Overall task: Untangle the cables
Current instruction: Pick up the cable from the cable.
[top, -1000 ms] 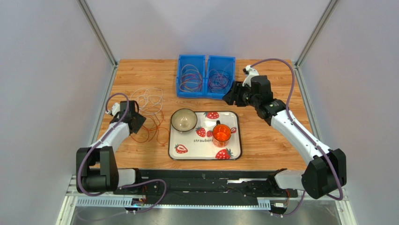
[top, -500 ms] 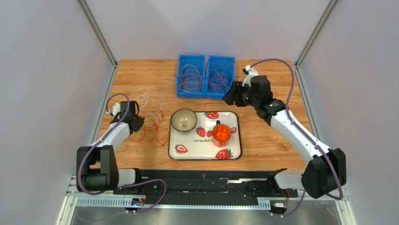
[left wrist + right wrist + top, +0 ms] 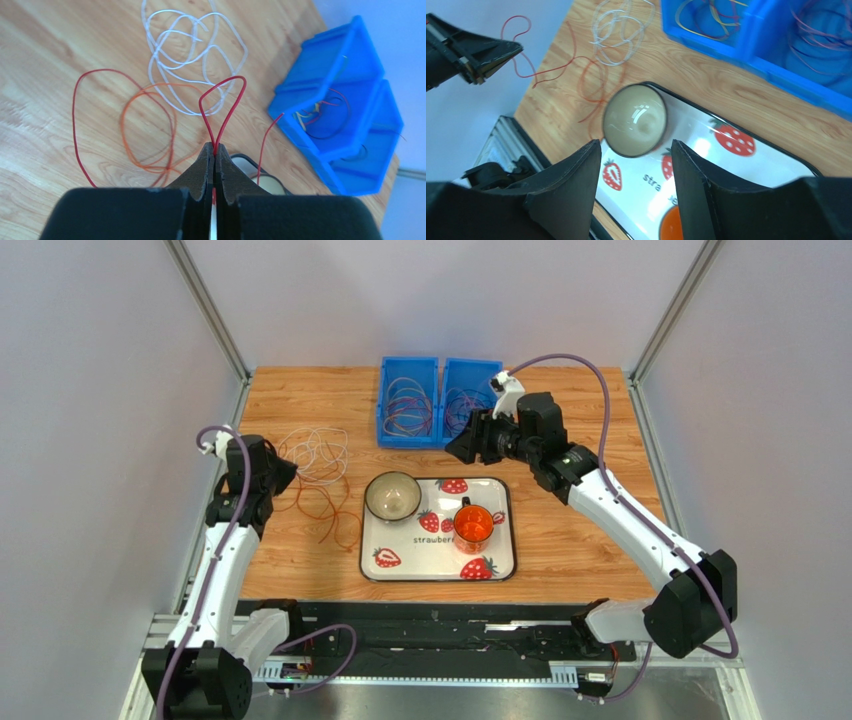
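A loose tangle of cables lies on the wood table at the left: a white cable, an orange cable and a red cable. My left gripper is shut on the red cable, which loops up out of the tips while the rest trails down to the table. The right wrist view shows that pinched red cable raised above the pile. My right gripper hangs open in front of the right blue bin, with nothing between its fingers.
Two blue bins at the back centre hold more coiled wires. A strawberry-print tray in the middle carries a beige bowl and an orange cup. Metal frame posts stand at the table's back corners.
The left gripper shut on the red cable, then rose, lifting a loop. The right arm shifted a little to the left.
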Tool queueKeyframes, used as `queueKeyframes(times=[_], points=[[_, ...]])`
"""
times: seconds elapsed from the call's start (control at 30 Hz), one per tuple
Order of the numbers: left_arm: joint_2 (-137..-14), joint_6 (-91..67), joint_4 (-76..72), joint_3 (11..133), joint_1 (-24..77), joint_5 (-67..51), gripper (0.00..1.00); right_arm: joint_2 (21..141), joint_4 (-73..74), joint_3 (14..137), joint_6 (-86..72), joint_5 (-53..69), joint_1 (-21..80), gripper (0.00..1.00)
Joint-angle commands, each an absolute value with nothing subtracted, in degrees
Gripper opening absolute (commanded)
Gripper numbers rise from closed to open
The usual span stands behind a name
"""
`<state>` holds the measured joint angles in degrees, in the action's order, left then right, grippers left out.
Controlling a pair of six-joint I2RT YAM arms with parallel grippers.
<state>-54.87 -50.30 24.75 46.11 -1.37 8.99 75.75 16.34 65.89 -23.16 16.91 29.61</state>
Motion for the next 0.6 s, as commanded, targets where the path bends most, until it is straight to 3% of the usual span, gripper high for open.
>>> queueKeyframes(times=[0.0, 0.2, 0.57], points=[[-52.82, -45.10, 30.14, 53.60, 1.30, 4.84, 0.00, 77.87, 8.72, 71.27, -25.92, 27.74, 31.46, 0.58], [-50.71, -41.66, 34.62, 60.11, 2.64, -1.12, 0.00, 82.52, 3.08, 76.80, -30.76, 37.25, 34.62, 0.59], [-48.51, -35.08, 37.88, 66.27, 2.90, -14.32, 0.00, 93.68, -5.80, 89.36, -34.71, 43.68, 44.37, 0.59]])
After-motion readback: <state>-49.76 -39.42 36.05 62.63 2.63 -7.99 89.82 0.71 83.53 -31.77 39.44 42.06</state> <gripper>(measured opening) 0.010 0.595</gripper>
